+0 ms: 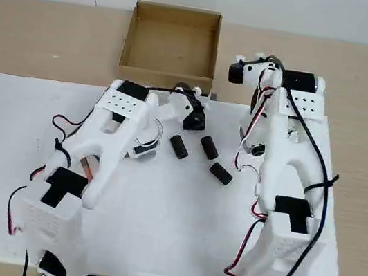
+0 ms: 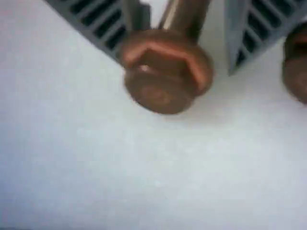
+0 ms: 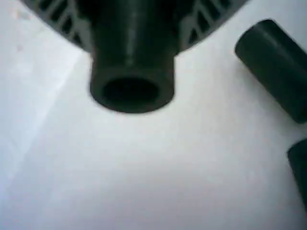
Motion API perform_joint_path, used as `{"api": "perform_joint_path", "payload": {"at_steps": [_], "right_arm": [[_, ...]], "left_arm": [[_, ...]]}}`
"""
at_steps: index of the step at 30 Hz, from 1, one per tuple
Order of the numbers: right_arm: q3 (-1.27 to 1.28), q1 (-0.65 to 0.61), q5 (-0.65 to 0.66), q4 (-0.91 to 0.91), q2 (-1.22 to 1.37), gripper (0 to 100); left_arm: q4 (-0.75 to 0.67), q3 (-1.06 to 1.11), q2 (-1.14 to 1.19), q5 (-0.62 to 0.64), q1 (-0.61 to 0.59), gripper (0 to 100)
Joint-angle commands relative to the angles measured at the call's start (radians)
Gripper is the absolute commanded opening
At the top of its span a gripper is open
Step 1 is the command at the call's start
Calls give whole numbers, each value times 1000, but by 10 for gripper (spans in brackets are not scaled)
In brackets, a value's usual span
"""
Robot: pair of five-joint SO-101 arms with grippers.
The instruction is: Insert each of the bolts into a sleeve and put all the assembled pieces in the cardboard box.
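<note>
Left claw point(image 2: 184, 28): jaws apart, set either side of the shank of a copper bolt point(image 2: 165, 72); a strip of white shows between the shank and one finger point(image 2: 259, 28), and contact on the other side is too blurred to judge
Bolt: hex head faces the wrist camera, the shank runs back between the jaws and is cut off by the frame edge; whether it lies on the sheet or is lifted cannot be told
Second bolt point(image 2: 296, 67): just beside the first, half cut off by the frame edge
Right claw point(image 3: 132, 19): closed on a black held sleeve point(image 3: 132, 72), ribbed fingers point(image 3: 53, 14) against both its sides; the open bore faces the camera, the far end is buried in the claw
Loose sleeves point(image 1: 209, 147): three on the white sheet point(image 1: 170, 227), near its centre between the arms, close together but apart
Cardboard box point(image 1: 171, 41): on the table point(image 1: 33, 30) at 12 o'clock of the sheet, open side up, near wall at the sheet's far edge
Left arm point(image 1: 100, 139): from 7 o'clock of the sheet, its claw end at 6 o'clock of the box, just beside the near wall
Right arm point(image 1: 285, 161): from 5 o'clock, its links covering the sheet beneath
</note>
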Motion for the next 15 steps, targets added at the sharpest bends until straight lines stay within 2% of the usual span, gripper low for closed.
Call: {"api": "perform_joint_path", "payload": {"at_steps": [1, 6, 13, 15], "right_arm": [[-9, 1, -11, 8, -81, 5], [-8, -1, -11, 12, -203, 5], [69, -28, -11, 31, -386, 3], [132, -35, -11, 35, -432, 3]], "left_arm": [[-17, -10, 14, -2, -5, 3], [-5, -12, -68, 11, -5, 5], [49, -12, -310, 97, 49, 5], [57, -12, -370, 161, 72, 5]]}}
